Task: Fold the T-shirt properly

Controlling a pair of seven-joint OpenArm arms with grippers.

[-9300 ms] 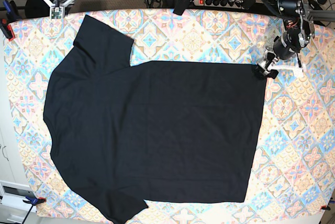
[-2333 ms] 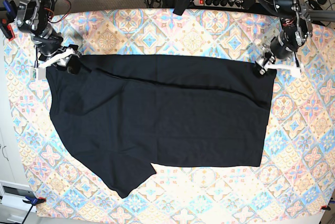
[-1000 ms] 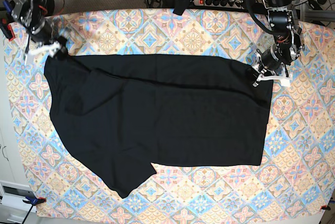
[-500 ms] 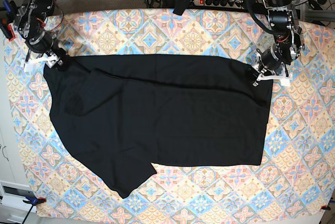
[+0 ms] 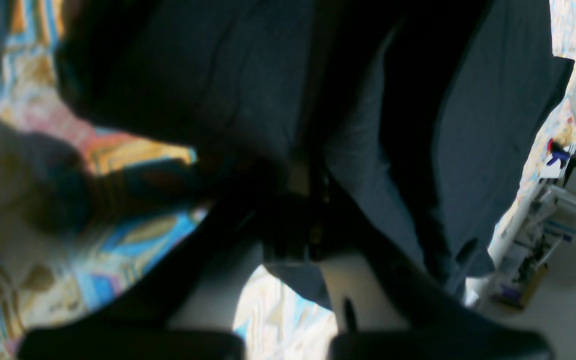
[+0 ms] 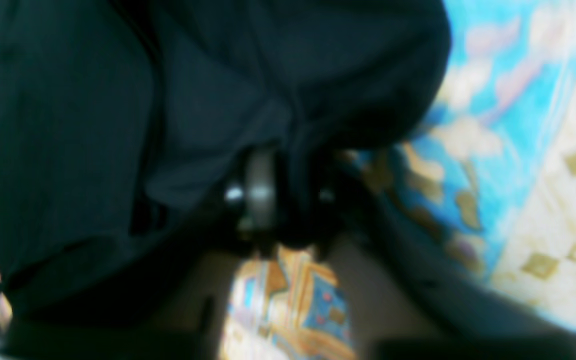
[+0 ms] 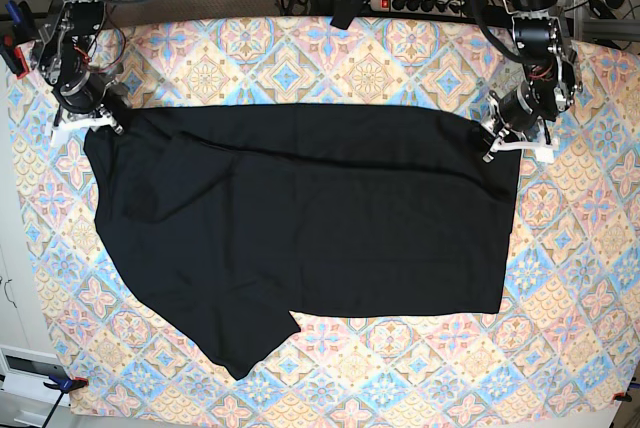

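Both arms are built of black and dark grey metal links with exposed joints. The right arm [image 7: 75, 33] carries loose red and black cables along its side. The left arm [image 7: 535, 43] shows bundled dark cables and silver fittings. Each ends in a gripper with white finger pieces: right gripper [image 7: 88, 124], left gripper [image 7: 512, 143].

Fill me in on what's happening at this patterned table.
A two-armed robot is partway through folding a large plain black cotton T-shirt spread on the colourful tile-patterned tablecloth. The far edge is already folded over toward the middle; one sleeve juts out at the near edge. The left gripper is shut on the far corner on the base view's right. The right gripper sits at the opposite far corner, with black fabric gathered at its fingers in its wrist view, seemingly closing on it.
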